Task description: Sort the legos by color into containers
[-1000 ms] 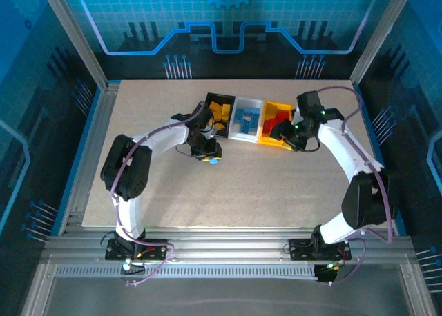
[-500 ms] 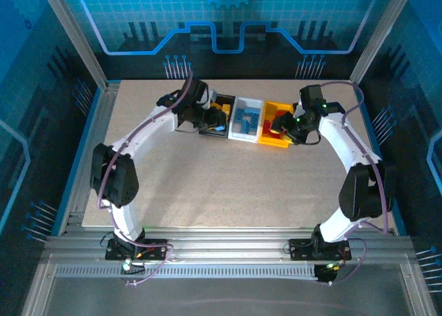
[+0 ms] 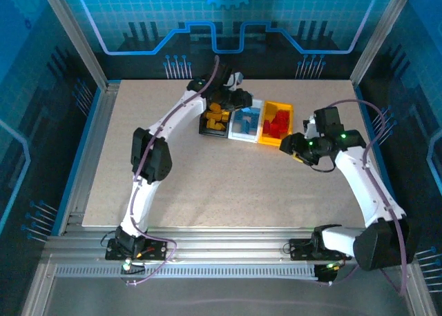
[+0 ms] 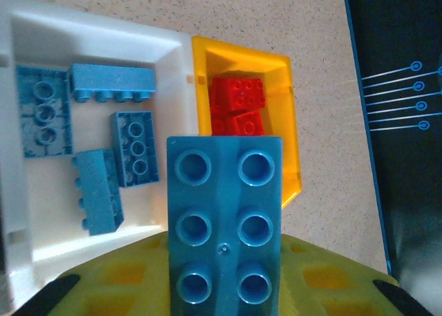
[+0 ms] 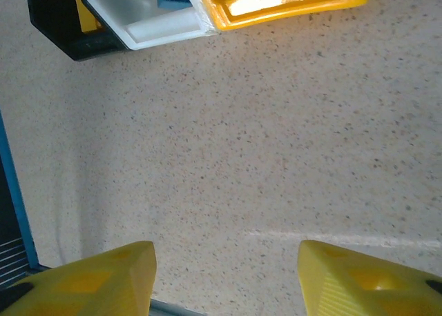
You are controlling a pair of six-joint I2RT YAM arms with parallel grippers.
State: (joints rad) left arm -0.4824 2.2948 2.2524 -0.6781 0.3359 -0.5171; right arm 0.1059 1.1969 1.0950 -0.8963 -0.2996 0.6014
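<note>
the left arm (image 3: pixel 173 119) has stretched out over the bins, and the right arm (image 3: pixel 359 171) has drawn back off the yellow bin (image 4: pixel 276 74), likely to give room; the right gripper (image 5: pixel 228 274) is spread, empty. the left gripper (image 3: pixel 233 99) pinches a blue brick (image 4: pixel 224 219) above the white bin (image 4: pixel 166 67), near its back wall, apparently to drop it among the blue legos (image 4: pixel 131 147).
</note>
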